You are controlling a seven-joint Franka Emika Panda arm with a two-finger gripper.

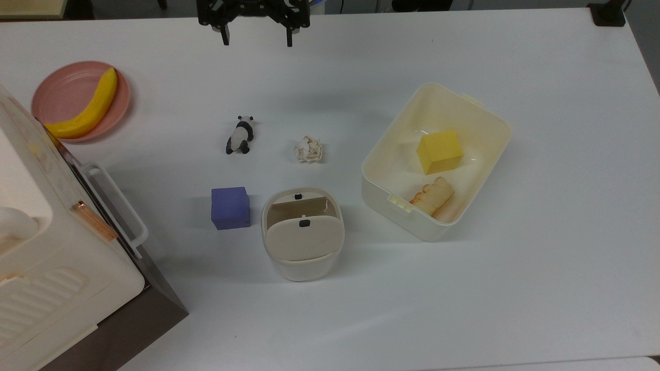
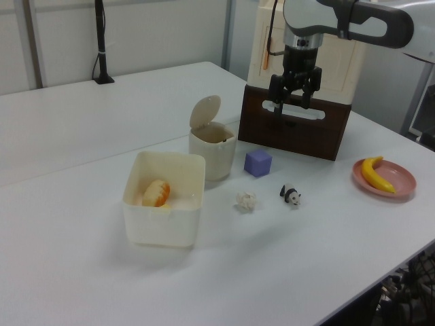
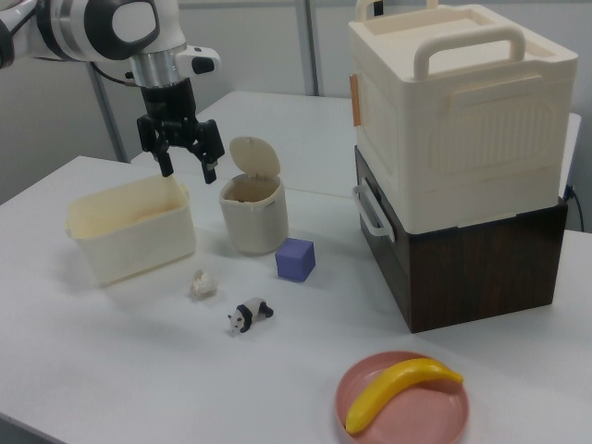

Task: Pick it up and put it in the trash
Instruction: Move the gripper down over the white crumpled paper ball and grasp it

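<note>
The crumpled off-white paper ball (image 1: 309,150) (image 2: 246,201) (image 3: 201,285) lies on the white table, between the panda figurine and the tub. The small cream bin (image 1: 304,268) (image 2: 212,153) (image 3: 252,222) stands just below it in the top view, its beige swing lid tipped up and the mouth open. My gripper (image 1: 257,41) (image 2: 291,103) (image 3: 190,171) hangs open and empty high above the table. In the top view it sits at the top edge, well away from the paper ball.
A panda figurine (image 1: 240,135) and a purple cube (image 1: 230,207) sit left of the ball and bin in the top view. The cream tub (image 1: 392,211) at right holds a yellow block and bread. A pink plate (image 1: 67,87) with a banana and a large cream box (image 1: 31,232) are at left.
</note>
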